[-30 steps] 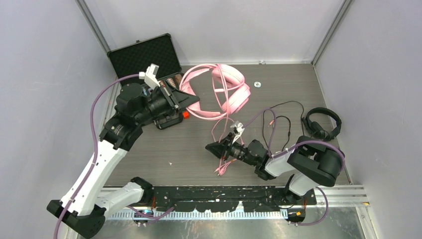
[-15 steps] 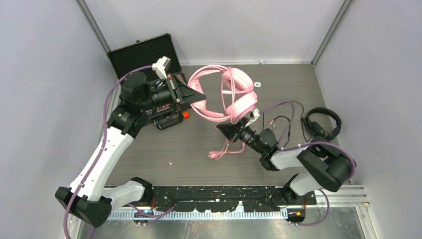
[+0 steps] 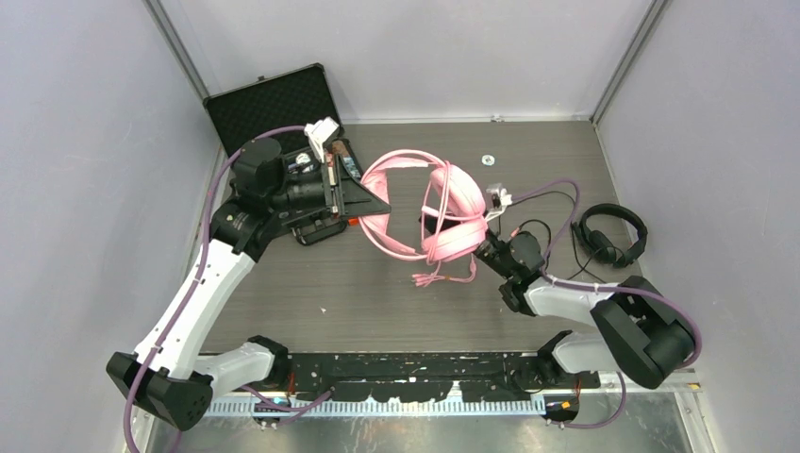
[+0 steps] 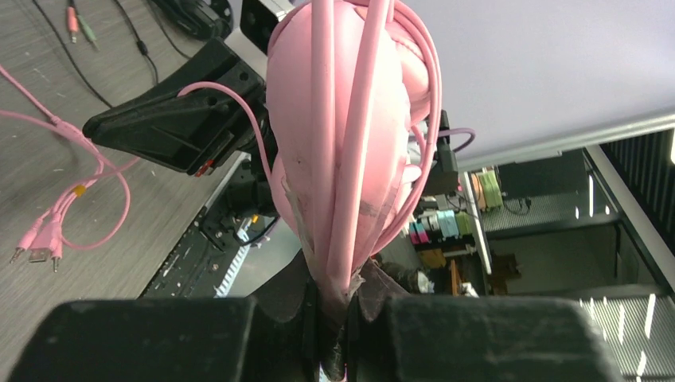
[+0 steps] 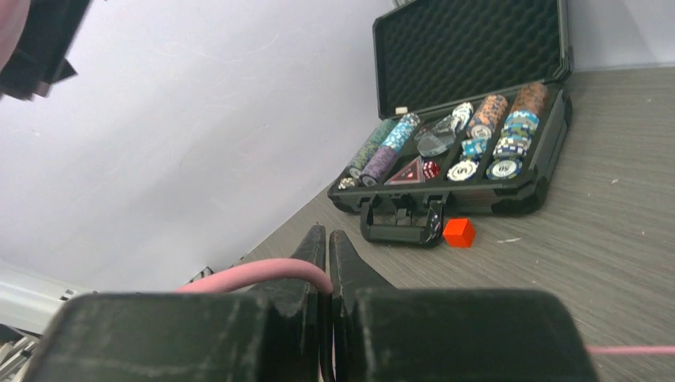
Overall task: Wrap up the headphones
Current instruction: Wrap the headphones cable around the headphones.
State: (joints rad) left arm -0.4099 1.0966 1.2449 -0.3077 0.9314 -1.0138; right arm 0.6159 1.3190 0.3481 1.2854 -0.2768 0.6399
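The pink headphones (image 3: 451, 209) hang in the air over the table's middle, with pink cable wound over the earcups. My left gripper (image 3: 385, 204) is shut on the headband end, seen close in the left wrist view (image 4: 344, 298) under the pink earcup (image 4: 350, 119). My right gripper (image 3: 432, 225) is shut on the pink cable (image 5: 255, 274) right beside the headset. The cable's plug end (image 3: 429, 278) dangles below. The black headphones (image 3: 613, 236) lie at the right edge with their thin black cable (image 3: 547, 219).
An open black case (image 3: 283, 104) with poker chips (image 5: 470, 151) stands at the back left, behind my left arm. An orange cube (image 5: 458, 232) lies in front of it. A small white disc (image 3: 488, 159) lies at the back.
My left gripper carried the pink headphones a little toward the front. My right gripper rose higher over the table with the cable, dragging the plug end along.
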